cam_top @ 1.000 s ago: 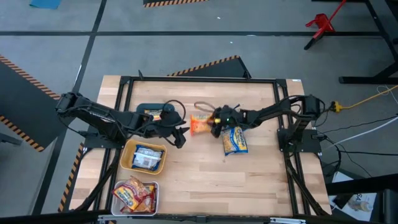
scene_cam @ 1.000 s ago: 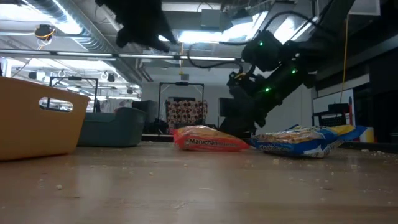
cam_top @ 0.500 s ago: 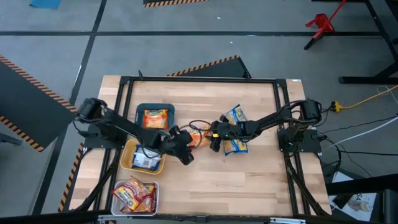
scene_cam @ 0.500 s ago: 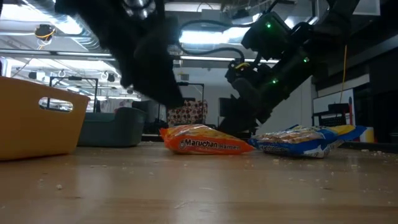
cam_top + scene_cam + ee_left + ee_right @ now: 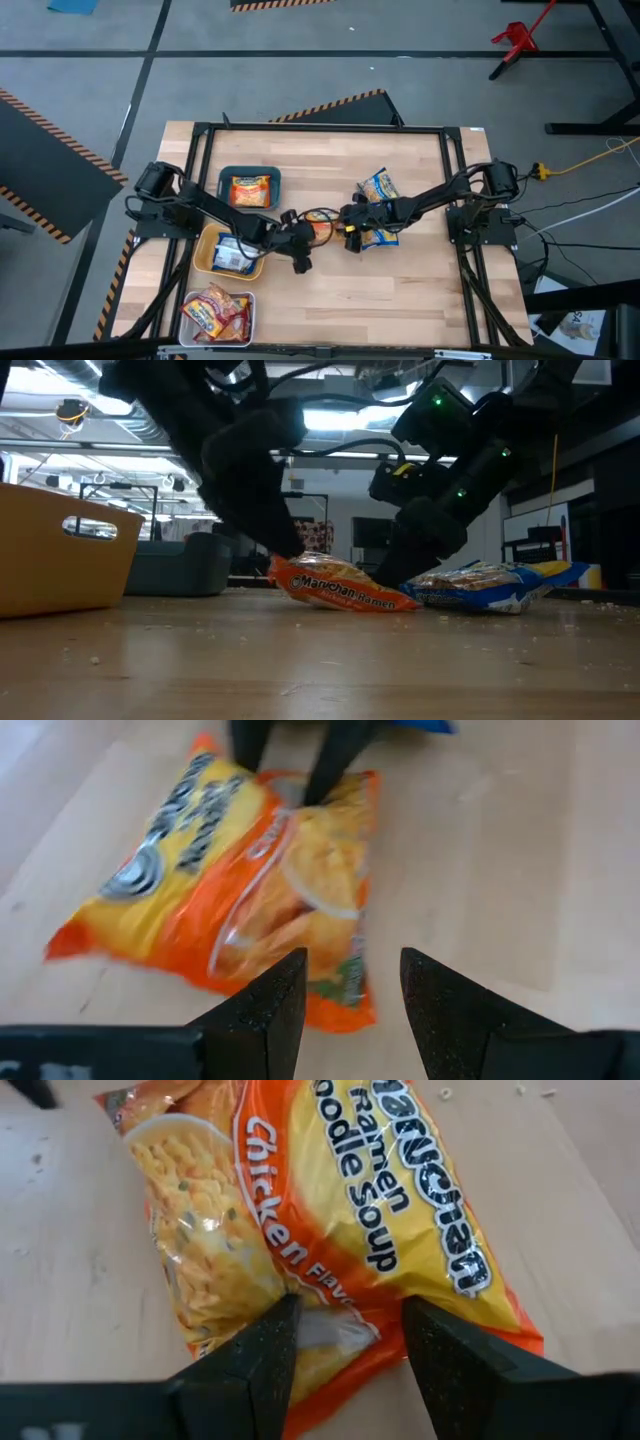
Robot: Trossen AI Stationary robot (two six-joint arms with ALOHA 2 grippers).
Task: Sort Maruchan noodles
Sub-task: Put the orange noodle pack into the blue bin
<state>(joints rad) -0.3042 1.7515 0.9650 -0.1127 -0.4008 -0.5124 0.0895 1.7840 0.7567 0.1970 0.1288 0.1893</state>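
The left claw (image 5: 300,262) and right claw (image 5: 349,240) meet over one orange noodle packet (image 5: 320,228) near the middle of the wooden desk (image 5: 400,300). Each claw is partly open. In the right wrist view, the right claw's fingertips (image 5: 275,1320) press on one short end of the packet, straddling its edge. In the left wrist view, the left claw's fingers (image 5: 270,995) hover just at the opposite short end; whether they touch it cannot be told. Neither claw is clamped shut on it.

The packet's long axis runs from one claw to the other. Seen from desk height, its left-claw end is lifted and the other end rests on the wood.

Just behind the right claw lies a blue packet (image 5: 378,237), with another blue packet (image 5: 378,186) further back. Beside the left arm sit a teal tray (image 5: 225,178) holding an orange packet, a yellow tray (image 5: 205,250) holding a blue packet, and a white tray (image 5: 250,300) holding red packets.
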